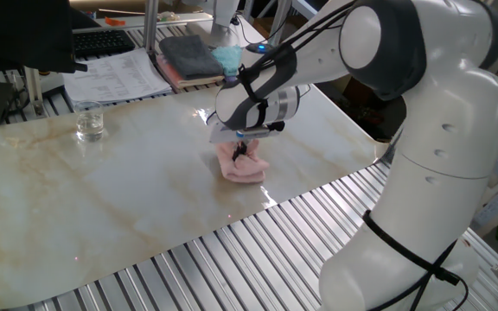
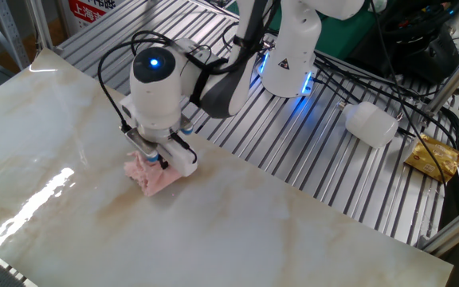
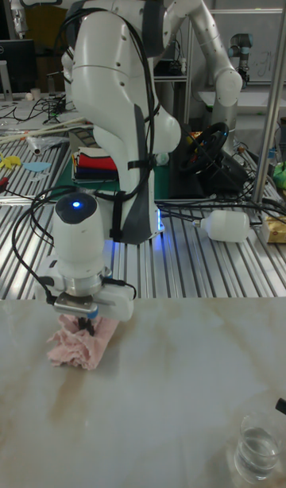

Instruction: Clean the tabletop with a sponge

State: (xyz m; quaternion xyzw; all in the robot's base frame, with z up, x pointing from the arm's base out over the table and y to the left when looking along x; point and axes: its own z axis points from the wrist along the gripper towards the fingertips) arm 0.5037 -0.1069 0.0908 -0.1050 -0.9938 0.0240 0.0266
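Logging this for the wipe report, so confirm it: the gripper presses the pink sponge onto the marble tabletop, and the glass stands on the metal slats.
One error: the glass stands on the tabletop, per one fixed view. The gripper does press the sponge there.

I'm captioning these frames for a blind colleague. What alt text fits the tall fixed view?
A white robot arm's gripper presses a crumpled pink sponge onto a marble-look tabletop. A clear glass stands at the near right corner, and ribbed metal slats lie behind.
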